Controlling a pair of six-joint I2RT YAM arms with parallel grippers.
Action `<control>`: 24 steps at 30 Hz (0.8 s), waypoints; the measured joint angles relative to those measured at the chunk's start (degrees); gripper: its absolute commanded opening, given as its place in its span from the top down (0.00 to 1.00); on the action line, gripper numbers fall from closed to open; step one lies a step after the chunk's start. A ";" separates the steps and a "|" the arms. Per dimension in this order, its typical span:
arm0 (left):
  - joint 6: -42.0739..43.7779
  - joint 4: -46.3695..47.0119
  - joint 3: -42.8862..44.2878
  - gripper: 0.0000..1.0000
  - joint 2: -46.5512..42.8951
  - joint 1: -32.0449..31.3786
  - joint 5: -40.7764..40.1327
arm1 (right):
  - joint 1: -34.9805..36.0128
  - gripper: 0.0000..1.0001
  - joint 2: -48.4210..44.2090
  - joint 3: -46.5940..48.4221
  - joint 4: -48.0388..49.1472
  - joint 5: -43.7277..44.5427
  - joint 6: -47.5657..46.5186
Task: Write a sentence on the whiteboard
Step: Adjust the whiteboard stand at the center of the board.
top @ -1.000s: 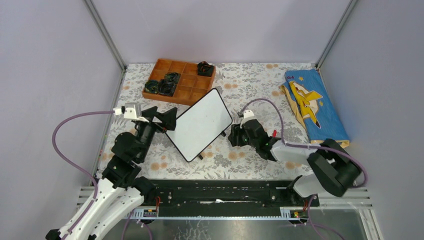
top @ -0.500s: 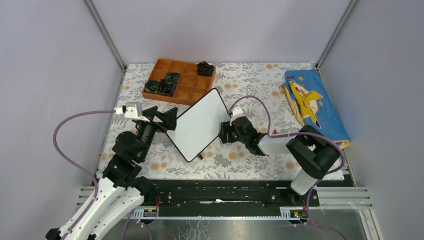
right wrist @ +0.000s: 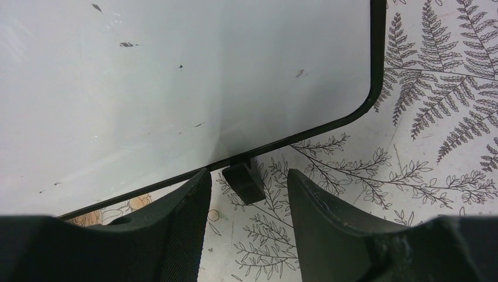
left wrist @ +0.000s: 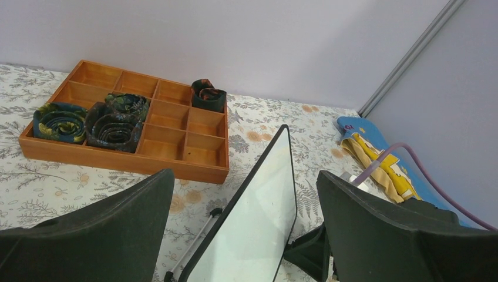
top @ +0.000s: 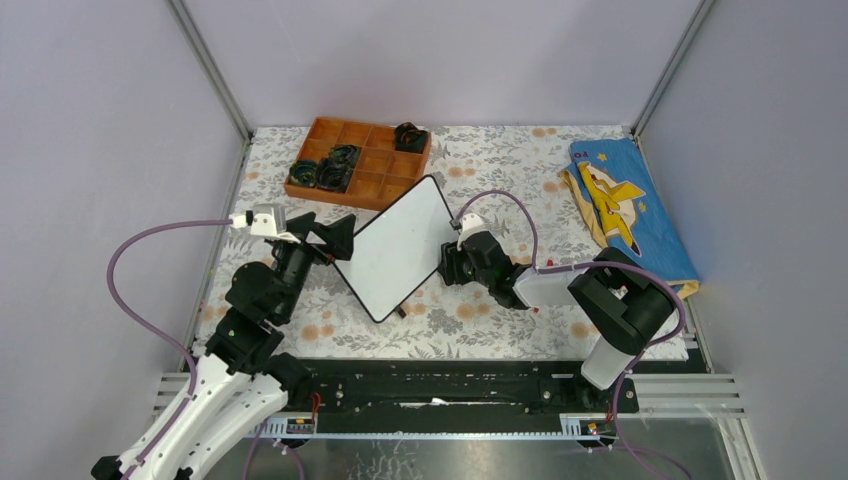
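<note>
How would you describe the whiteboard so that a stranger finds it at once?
Start at the flowered tablecloth, then find the orange tray at its far side. Just nearer lies the whiteboard: a white rectangle, thin black frame, rounded corners, turned cornerwise.

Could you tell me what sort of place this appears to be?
Likely a robot test booth: plain grey walls on metal posts, arms bolted to a rail, whiteboard on a flowered tablecloth.

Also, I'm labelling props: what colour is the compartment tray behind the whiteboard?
The tray is orange-brown; the left wrist view shows it best.
</note>
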 measured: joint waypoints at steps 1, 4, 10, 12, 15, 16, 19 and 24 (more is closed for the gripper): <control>0.02 0.00 0.00 0.01 0.00 0.00 0.00 | 0.00 0.42 0.00 0.00 -0.04 0.00 -0.15; 0.04 0.00 0.02 0.01 0.00 0.00 0.02 | 0.13 0.42 0.00 -0.02 -0.15 0.15 -0.57; 0.02 0.00 0.00 0.01 0.02 0.00 0.04 | 0.85 0.42 0.00 -1.05 0.00 0.92 -0.76; 0.04 0.00 0.00 0.01 0.09 0.00 0.04 | 0.94 0.42 0.00 -1.53 0.26 1.18 -0.81; 0.04 0.00 0.00 0.01 0.13 0.00 0.04 | 1.01 0.44 0.00 -1.53 0.42 1.25 -1.22; 0.04 0.00 0.00 0.01 0.17 -0.02 0.04 | 1.03 0.44 0.00 -1.53 0.50 1.25 -1.44; 0.04 0.00 0.00 0.01 0.42 0.00 0.04 | 1.03 0.46 0.17 -1.53 0.79 1.29 -2.19; 0.07 0.00 0.00 0.01 0.90 0.00 0.02 | 1.07 0.51 1.20 -1.51 2.32 1.88 -3.34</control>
